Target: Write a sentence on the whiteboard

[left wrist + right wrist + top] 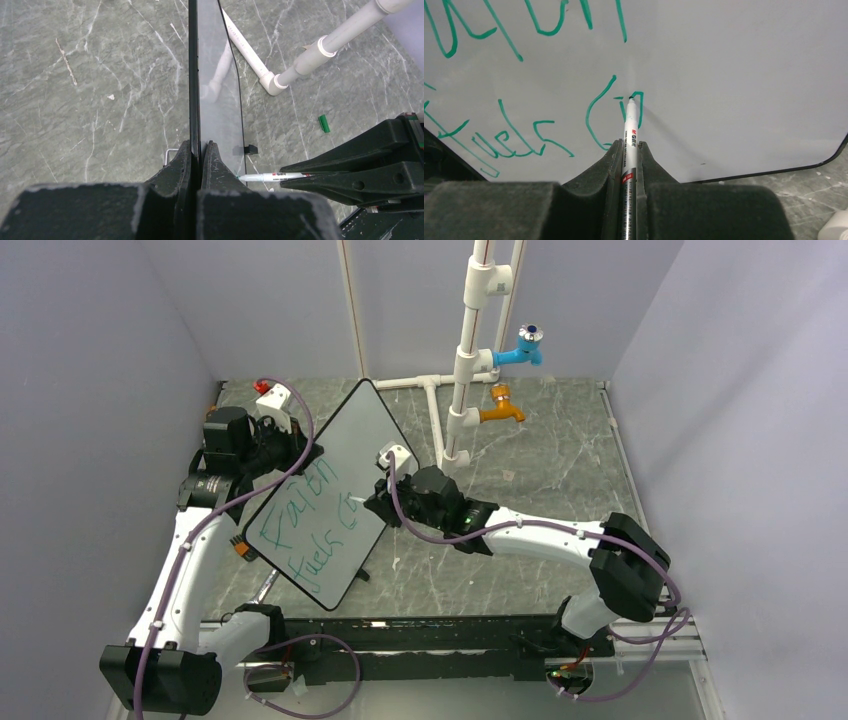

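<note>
One whiteboard [217, 100] edge sits clamped in the left gripper [201, 150].

The table [540, 455] is viewed from high behind its near edge, looking down and forward, far enough for the whole whiteboard [327, 492] to be taken in. From the left wrist, the whiteboard [194, 75] is sighted edge-on and close, along the left gripper [200, 148]. From the right wrist, its face is seen at very close range along the marker [630, 134]. The marker [270, 176] is shared by both wrist views, and the white pipe [436, 425] by the top and left wrist views.
</note>
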Action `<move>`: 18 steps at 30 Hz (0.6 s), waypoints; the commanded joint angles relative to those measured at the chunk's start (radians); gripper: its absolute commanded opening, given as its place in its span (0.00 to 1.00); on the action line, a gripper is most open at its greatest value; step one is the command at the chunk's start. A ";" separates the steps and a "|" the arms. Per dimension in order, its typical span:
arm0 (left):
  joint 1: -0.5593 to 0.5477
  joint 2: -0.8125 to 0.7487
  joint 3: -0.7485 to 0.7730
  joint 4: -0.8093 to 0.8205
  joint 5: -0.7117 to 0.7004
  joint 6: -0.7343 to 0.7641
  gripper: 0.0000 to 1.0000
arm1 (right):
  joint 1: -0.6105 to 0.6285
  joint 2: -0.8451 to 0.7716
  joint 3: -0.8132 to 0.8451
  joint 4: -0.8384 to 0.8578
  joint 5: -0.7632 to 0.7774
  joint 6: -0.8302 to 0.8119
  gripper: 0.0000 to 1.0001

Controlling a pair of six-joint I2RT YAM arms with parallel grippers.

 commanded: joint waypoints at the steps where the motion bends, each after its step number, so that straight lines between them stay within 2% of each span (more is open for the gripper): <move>1: -0.009 0.006 -0.030 -0.105 -0.066 0.127 0.00 | 0.020 0.002 -0.030 0.037 -0.063 0.031 0.00; 18: -0.009 0.003 -0.033 -0.105 -0.072 0.127 0.00 | 0.021 -0.063 -0.012 -0.018 0.011 -0.029 0.00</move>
